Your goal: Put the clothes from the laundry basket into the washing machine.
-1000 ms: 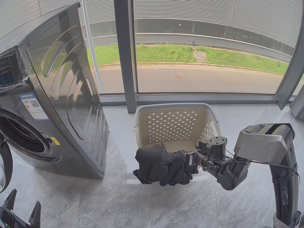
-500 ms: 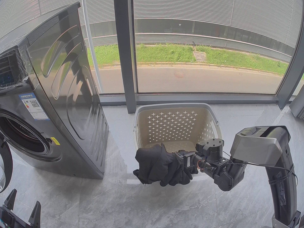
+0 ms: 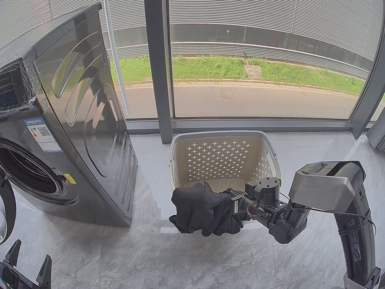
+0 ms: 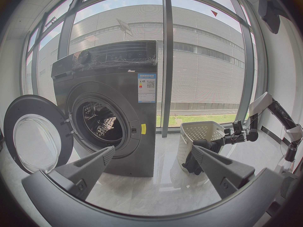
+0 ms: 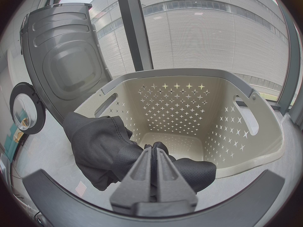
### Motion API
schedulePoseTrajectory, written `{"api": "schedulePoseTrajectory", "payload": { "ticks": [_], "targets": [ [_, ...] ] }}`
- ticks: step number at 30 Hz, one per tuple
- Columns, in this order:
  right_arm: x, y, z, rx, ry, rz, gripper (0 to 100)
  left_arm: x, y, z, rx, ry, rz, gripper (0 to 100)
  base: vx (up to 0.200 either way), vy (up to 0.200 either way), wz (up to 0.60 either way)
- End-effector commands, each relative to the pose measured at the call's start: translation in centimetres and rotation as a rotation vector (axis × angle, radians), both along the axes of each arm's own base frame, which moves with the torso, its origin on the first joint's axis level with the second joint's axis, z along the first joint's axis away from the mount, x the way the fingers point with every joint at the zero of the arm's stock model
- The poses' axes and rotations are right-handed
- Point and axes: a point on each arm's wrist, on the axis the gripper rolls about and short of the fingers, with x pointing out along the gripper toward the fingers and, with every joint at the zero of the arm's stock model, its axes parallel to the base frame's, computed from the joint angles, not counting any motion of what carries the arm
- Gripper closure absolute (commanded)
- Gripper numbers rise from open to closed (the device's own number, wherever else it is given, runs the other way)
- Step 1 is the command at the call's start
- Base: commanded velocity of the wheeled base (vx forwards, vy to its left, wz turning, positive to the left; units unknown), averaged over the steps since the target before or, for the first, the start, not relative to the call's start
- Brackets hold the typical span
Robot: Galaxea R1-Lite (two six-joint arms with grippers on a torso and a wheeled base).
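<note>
Black garment (image 3: 200, 213) hanging over basket (image 3: 224, 134) near rim — right gripper (image 5: 153, 153) jaws clamped on it, left gripper (image 4: 152, 150) jaws apart.

matt black cloth (image 3: 202, 211), perforated plastic basket (image 3: 223, 135) (cream)

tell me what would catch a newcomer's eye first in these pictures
First, the crumpled black cloth garment, clamped in the right gripper and hanging over the near rim of the cream plastic laundry basket with star-shaped holes. Next, the dark grey front-loading washing machine on the robot's left, its round glass-centred door swung open.
</note>
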Motion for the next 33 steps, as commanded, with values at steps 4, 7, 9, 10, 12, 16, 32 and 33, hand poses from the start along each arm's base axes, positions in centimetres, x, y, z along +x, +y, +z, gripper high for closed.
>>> {"api": "schedulePoseTrajectory", "payload": {
  "ticks": [4, 7, 9, 10, 12, 16, 32, 33],
  "targets": [
    [-0.2, 0.4, 0.6, 0.008, -0.013, 0.01, 100, 0.0, 0.0, -0.5, 0.0, 0.001, 0.0, 0, 0.0, 0.0, 0.0],
    [-0.3, 0.4, 2.5, 0.028, -0.047, 0.011, 100, 0.0, 0.0, -0.5, 0.0, 0.001, 0.0, 0, 0.0, 0.0, 0.0],
    [-0.5, 0.3, 3.5, 0.038, -0.059, 0.012, 100, 0.0, 0.0, -0.5, 0.0, 0.001, 0.0, 0, 0.0, 0.0, 0.0],
    [-0.8, 0.2, 4.2, 0.045, -0.069, 0.01, 100, 0.0, 0.0, -0.5, 0.0, 0.001, 0.0, 0, 0.0, 0.0, 0.0],
    [-1.3, 0.1, 5.3, 0.055, -0.081, 0.014, 100, 0.0, 0.0, -0.5, 0.0, 0.001, 0.0, 0, 0.0, 0.0, 0.0],
    [-1.9, 0.3, 6.7, 0.073, -0.108, 0.021, 100, 0.0, 0.0, -0.5, 0.0, 0.001, 0.0, 0, 0.0, 0.0, 0.0],
    [-2.9, 1.0, 13.2, 0.158, -0.256, 0.056, 100, 0.0, 0.0, -0.5, 0.0, 0.001, 0.0, 0, 0.0, 0.0, 0.0],
    [-3.0, 1.1, 13.8, 0.166, -0.27, 0.059, 100, 0.0, 0.0, -0.5, 0.0, 0.001, 0.0, 0, 0.0, 0.0, 0.0]
  ]
}}
